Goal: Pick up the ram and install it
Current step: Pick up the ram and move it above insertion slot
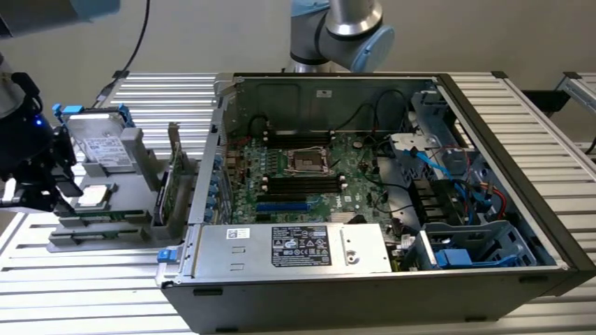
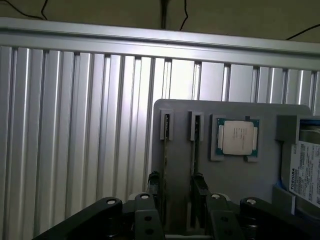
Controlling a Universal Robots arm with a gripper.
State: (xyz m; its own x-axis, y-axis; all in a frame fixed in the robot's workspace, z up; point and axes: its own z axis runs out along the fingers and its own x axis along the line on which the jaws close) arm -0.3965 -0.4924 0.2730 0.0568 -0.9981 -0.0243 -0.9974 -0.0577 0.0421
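My pincer (image 2: 176, 195) stood apart, empty | I hung over the ram (image 2: 165, 150), upright in its grey holder (image 2: 235, 180) | exterior view's left

Only legible txt is "DELL" on the motherboard and "TOSHIBA", printed sideways on the white label (image 2: 306, 172) of the hard drive (image 2: 311, 134) in the wrist view (its other print too fine to read), while the PSU (image 1: 223, 255) sticker (image 1: 301, 245) in the ext. view shows nothing readable.
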